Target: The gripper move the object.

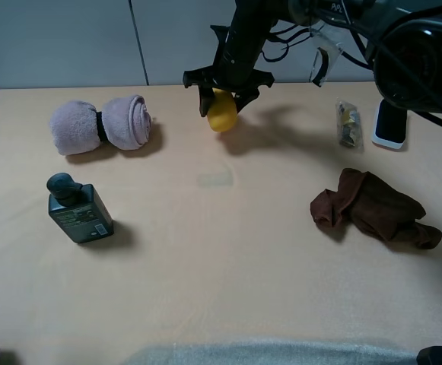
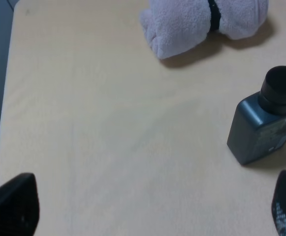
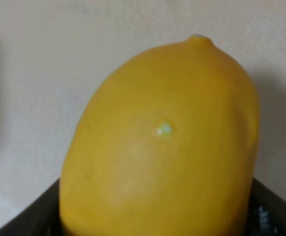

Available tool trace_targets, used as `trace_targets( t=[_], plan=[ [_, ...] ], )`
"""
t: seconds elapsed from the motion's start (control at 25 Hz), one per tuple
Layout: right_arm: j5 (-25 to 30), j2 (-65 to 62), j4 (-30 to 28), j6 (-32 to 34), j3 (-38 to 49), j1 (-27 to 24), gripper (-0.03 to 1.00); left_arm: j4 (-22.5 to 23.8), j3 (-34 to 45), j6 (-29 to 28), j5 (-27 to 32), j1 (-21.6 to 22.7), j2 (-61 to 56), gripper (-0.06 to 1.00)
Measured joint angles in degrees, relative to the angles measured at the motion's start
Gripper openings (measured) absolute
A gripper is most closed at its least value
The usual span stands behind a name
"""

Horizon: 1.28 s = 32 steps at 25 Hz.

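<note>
The yellow fruit [image 1: 222,115] is clamped in the right end effector [image 1: 222,105]; the left end effector [image 2: 150,204] is spread open.

A pale beige table [image 1: 221,289] carries a pink rolled towel [image 1: 72,125], cinched at its middle by a black band [image 1: 99,125], toward its far left side. A dark bottle [image 1: 78,207] lies nearer the camera, apart from the towel. On the right a brown cloth [image 1: 376,209] lies crumpled, and beyond it, near the far edge, a small clear packet [image 1: 348,124] rests just beside a flat white-edged device [image 1: 390,125].
</note>
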Motion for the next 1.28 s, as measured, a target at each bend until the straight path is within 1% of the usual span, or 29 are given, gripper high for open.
trace_targets(
  t=[0.52, 1.0, 1.28],
  plan=[
    [8.5, -5.1, -2.3, 0.0, 0.0, 0.0, 0.46, 0.0, 0.0, 0.0, 0.0, 0.0, 0.0, 0.94],
    [8.6, -9.5, -2.7, -0.2, 0.4, 0.0, 0.46, 0.0, 0.0, -0.3, 0.0, 0.0, 0.0, 0.94],
    [8.7, -15.2, -2.8, -0.2, 7.5, 0.0, 0.46, 0.0, 0.0, 0.0, 0.0, 0.0, 0.0, 0.94]
  ],
)
